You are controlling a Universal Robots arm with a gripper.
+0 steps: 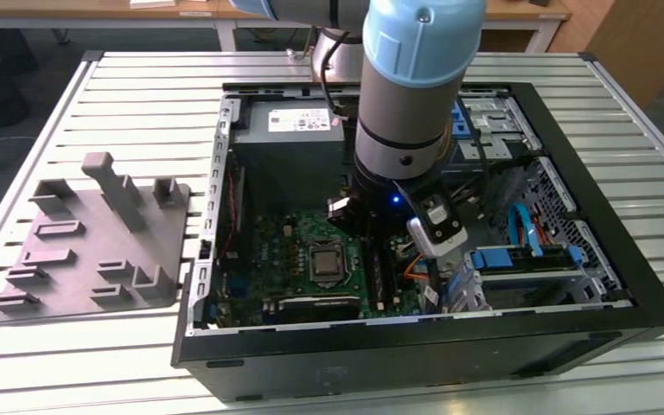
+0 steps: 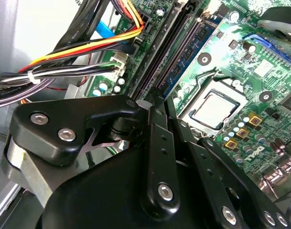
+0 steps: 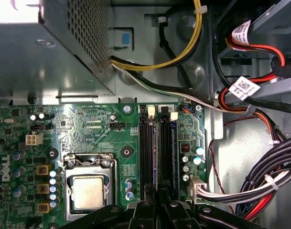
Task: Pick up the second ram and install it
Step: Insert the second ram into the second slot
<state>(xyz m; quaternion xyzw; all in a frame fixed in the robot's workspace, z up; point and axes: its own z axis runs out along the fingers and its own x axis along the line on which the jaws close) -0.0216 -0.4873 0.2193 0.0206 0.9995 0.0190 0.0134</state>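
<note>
Directly below the claw (image 3: 157, 210), closed thin on the second ram (image 2: 181, 67), memory slots (image 3: 152, 152) wait; seating looks underway, not finished.

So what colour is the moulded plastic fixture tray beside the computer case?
Plain grey. The moulded plastic fixture tray shows best in the exterior view.

A robotics lab or workshop; slatted aluminium worktable (image 1: 113, 78) carrying an opened desktop computer case (image 1: 609, 285) and a grey moulded fixture tray (image 1: 96, 238); pale blue robot arm (image 1: 413, 78) reaching in; wooden desks (image 1: 90, 13) behind; dark floor beyond.
</note>
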